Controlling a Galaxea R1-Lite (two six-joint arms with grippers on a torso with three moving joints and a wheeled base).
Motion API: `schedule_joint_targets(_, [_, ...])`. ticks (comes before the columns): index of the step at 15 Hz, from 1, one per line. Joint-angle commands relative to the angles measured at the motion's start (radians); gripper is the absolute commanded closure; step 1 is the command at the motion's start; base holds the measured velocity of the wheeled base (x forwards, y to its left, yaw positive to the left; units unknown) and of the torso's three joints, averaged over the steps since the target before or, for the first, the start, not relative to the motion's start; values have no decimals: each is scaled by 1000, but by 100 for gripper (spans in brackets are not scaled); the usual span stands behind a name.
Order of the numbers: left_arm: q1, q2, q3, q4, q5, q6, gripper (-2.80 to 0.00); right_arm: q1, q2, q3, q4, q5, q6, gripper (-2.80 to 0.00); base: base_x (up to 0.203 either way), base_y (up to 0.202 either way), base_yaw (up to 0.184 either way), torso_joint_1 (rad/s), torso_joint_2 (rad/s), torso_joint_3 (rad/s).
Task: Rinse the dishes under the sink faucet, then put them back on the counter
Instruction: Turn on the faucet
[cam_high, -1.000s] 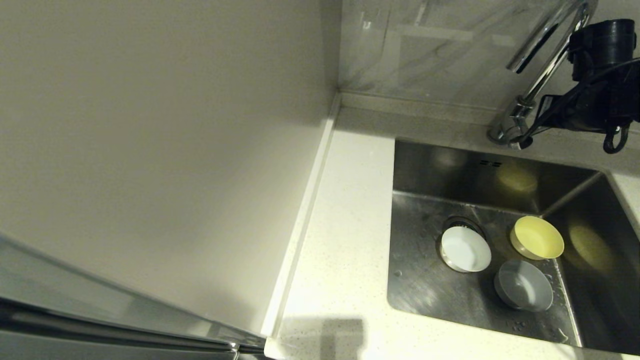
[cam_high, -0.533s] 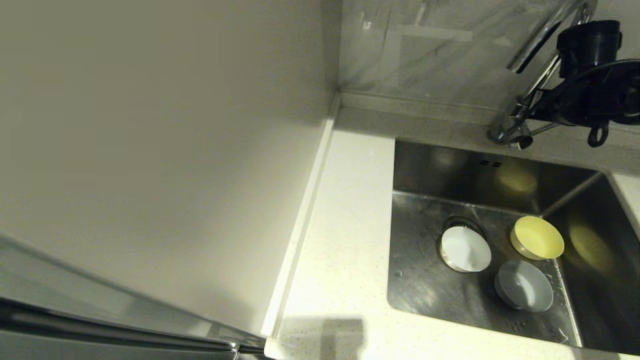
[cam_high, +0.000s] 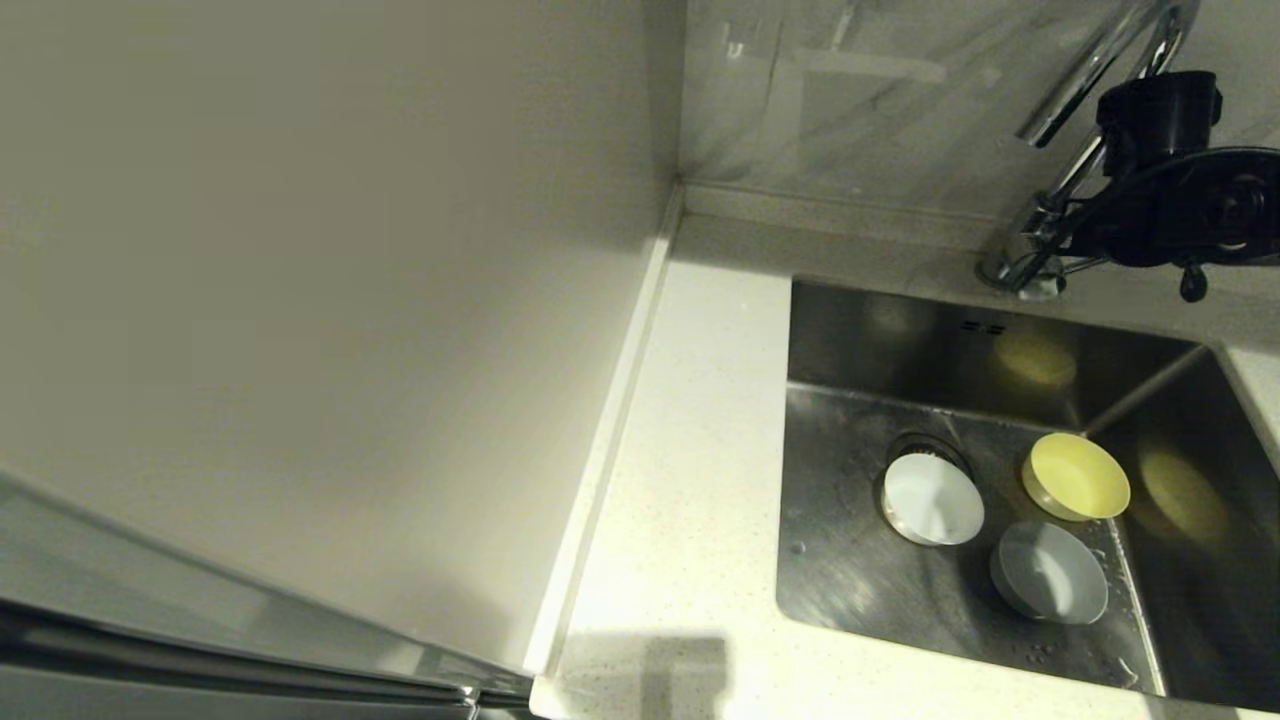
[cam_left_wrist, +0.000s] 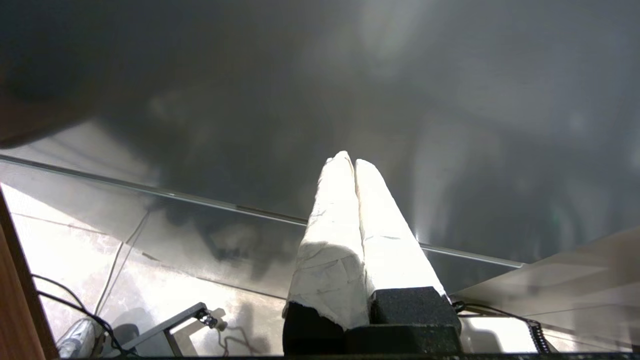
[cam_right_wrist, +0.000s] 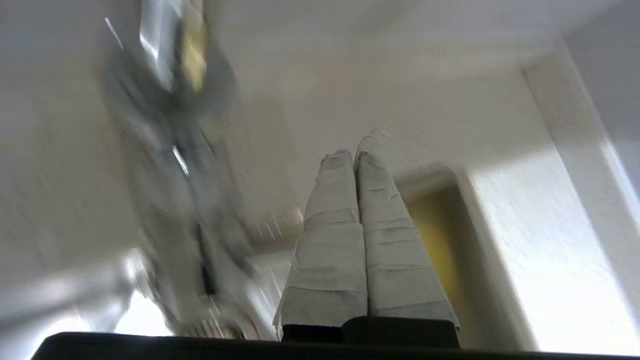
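The left gripper is hanging parked out of the head view, its taped fingers pressed together on nothing, facing a dark panel above a tiled floor.

Across the counter, nothing is shifting. In the sink, the three bowls are sitting where they sat a second ago: the white bowl partly over the drain, the bluish bowl nearer the front wall, and the yellow bowl by the right wall. All three are upright and apart from one another.

What is changing is at the far right. The right arm is sliding leftward behind the sink toward the base of the faucet, and its dark wrist is now crossing in front of the gooseneck. The right gripper is carrying nothing, its fingers shut tight against each other, with the blurred chrome base and lever just beside them.

No stream is showing from the spout, though the bowls and faucet lie in dim light. Judging by this, the arm is heading to nudge the lever with its closed fingertips, so rinsing is only about to begin and every bowl is yet to return to the counter.
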Motion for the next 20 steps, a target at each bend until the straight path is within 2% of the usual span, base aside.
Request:
schedule_joint_targets(1, [1,-3,0,-1,0,-1,0,-15,-55,3,105,15,5,0,0,0,0,0,0,0])
schedule_joint_targets(3, [0,-3,0,-1,0,-1,0,-29,-67,13,139,24,10,0,0,0,0,0,0,0])
schedule_joint_targets(7, [1,-3,0,-1,0,-1,0,-37,-113,5,135,65,100,0,0,0,0,0,0,0])
schedule_joint_targets(9, [1,-4,0,-1,0,-1,0,-66,-153,17,136,63,117,0,0,0,0,0,0,0])
schedule_joint_targets(12, [1,-3,0,-1,0,-1,0,-168,-255,133,132,64,122,0,0,0,0,0,0,0])
schedule_joint_targets(15, [1,-3,0,-1,0,-1,0,-312,-359,308,71,90,123,0,0,0,0,0,0,0])
schedule_joint_targets(16, [1,-3,0,-1,0,-1,0,-354,-411,381,60,160,125,0,0,0,0,0,0,0])
schedule_joint_targets(17, [0,-3,0,-1,0,-1,0,-384,-472,453,64,286,136,0,0,0,0,0,0,0])
schedule_joint_targets(18, [1,-3,0,-1,0,-1,0,-406,-535,505,91,429,147,0,0,0,0,0,0,0])
schedule_joint_targets(20, [1,-3,0,-1,0,-1,0,-450,-675,576,232,761,158,0,0,0,0,0,0,0])
